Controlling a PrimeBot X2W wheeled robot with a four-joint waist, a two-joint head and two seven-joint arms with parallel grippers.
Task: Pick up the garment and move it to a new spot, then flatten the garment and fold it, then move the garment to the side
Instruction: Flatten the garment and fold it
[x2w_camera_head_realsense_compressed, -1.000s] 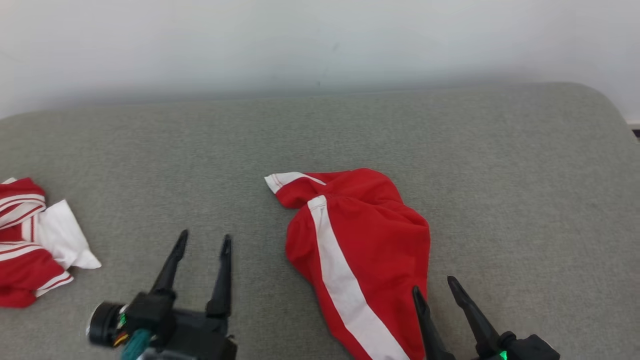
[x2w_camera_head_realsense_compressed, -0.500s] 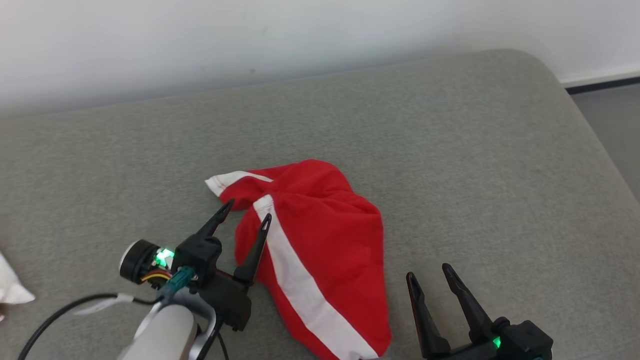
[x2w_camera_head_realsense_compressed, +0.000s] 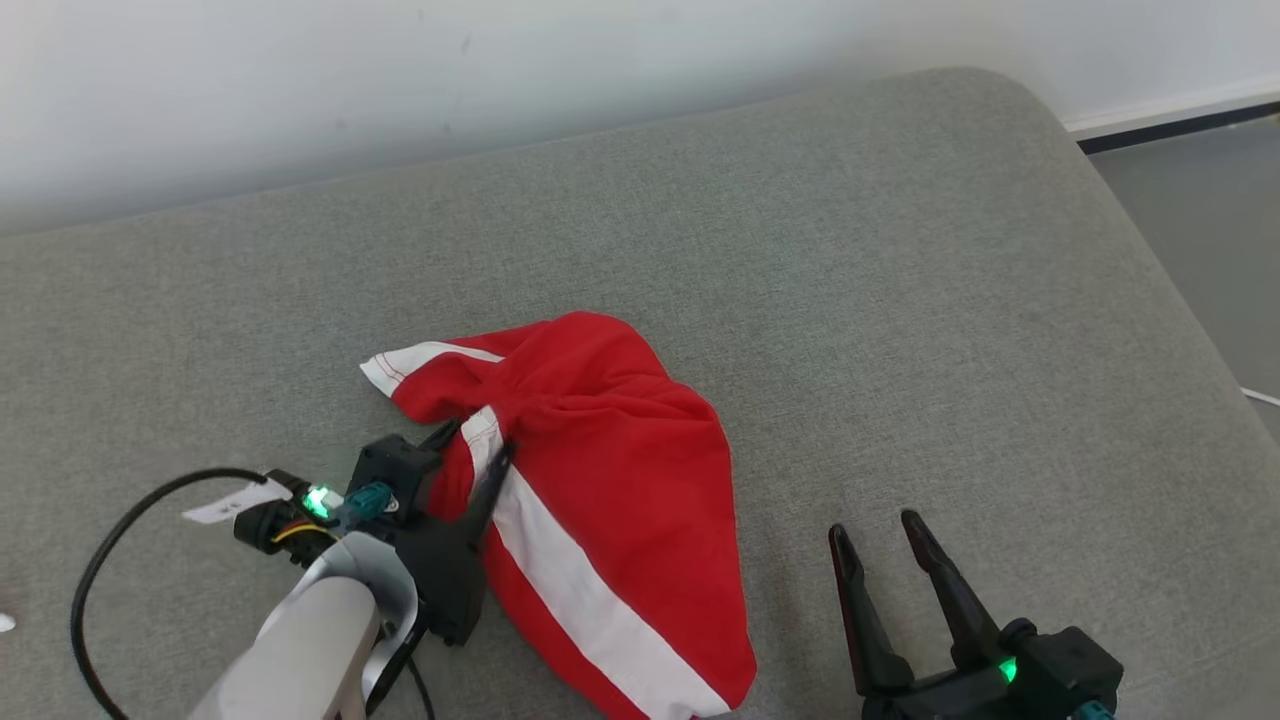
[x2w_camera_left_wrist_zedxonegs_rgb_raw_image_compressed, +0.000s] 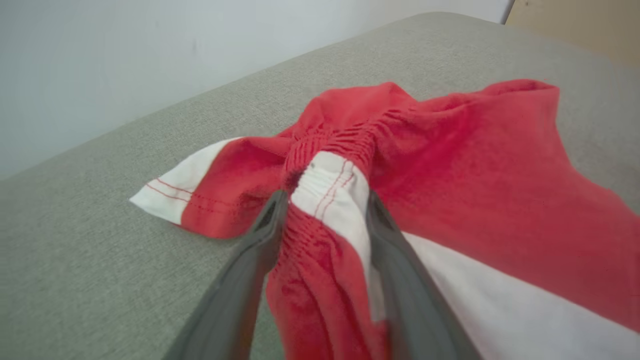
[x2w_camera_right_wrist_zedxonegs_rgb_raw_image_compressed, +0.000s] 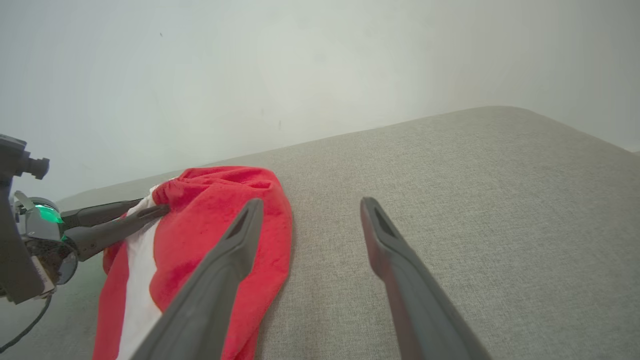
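Grey upholstered surface, pale wall behind. Red garment, white stripe: crumpled, centre frame. Left gripper, lower left: fingers straddle and touch the gathered waistband; firm clamp cannot be told. Right gripper, lower right: wide, empty. Judged: pickup starting; moving, flattening, folding remain.

The left gripper and right gripper have long black tapering fingers and green lights. A black cable with a white tag loops beside the pale grey forearm.
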